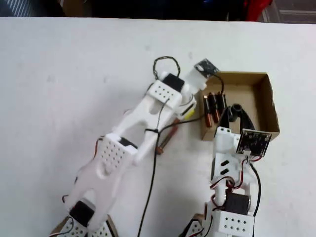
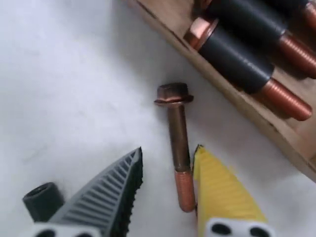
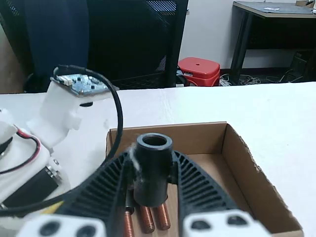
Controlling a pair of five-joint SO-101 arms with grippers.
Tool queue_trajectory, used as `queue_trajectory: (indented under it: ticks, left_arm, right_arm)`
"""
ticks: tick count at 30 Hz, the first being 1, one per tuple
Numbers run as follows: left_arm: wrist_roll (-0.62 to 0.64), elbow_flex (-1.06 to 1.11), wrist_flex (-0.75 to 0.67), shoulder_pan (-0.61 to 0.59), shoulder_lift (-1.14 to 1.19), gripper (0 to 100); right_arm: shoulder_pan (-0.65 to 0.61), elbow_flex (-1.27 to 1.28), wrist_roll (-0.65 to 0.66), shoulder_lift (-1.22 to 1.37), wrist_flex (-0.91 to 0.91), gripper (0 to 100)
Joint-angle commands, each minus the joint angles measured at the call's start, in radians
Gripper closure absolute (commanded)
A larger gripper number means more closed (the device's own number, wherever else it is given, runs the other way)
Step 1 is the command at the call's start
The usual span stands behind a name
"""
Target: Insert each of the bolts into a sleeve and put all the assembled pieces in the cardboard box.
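Note:
A bare copper bolt (image 2: 177, 143) lies on the white table just outside the cardboard box (image 2: 237, 101). My left gripper (image 2: 168, 150) stands open over it, the threaded end lying between the grey finger and the yellow finger (image 2: 217, 192). A loose black sleeve (image 2: 42, 200) rests beside the grey finger. Several assembled pieces (image 2: 237, 54) lie in the box. My right gripper (image 3: 154, 182) is shut on an upright black sleeve (image 3: 154, 165) above the box (image 3: 237, 158). From above, the left gripper (image 1: 190, 112) is at the box's (image 1: 270, 94) left wall, the right gripper (image 1: 236, 109) over the box and the bolt (image 1: 163, 143) partly under the left arm.
The left arm's black cable (image 1: 150, 163) trails across the table between the two arms. A red bin (image 3: 200, 71), a chair and a desk stand beyond the table's far edge. Open white table (image 1: 74, 74) stretches to the left of the arms.

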Motion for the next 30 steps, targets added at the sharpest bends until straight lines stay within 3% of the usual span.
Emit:
queue_trajectory:
  ticks: [1, 5, 11, 16, 25, 30]
  left_arm:
    - [-0.012, -0.035, -0.028, 0.001, 0.005, 81]
    - [-0.012, -0.035, -0.026, 0.001, 0.016, 83]
    - [-0.006, -0.035, -0.02, -0.005, 0.012, 98]
    - [-0.008, -0.034, -0.014, -0.018, 0.012, 98]
    - [-0.012, -0.207, 0.305, -0.027, -0.087, 98]
    - [-0.014, -0.287, 0.414, -0.028, -0.099, 98]
  right_arm:
    - [0.013, 0.009, -0.006, -0.012, 0.002, 98.1]
    - [0.013, 0.009, -0.006, -0.012, 0.002, 98.1]
    - [0.013, 0.009, -0.006, -0.012, 0.002, 98.1]
    - [0.013, 0.009, -0.006, -0.01, 0.004, 98.1]
    - [0.012, 0.009, -0.009, -0.008, 0.004, 98.1]
    - [0.012, 0.009, -0.009, -0.008, 0.004, 98.1]
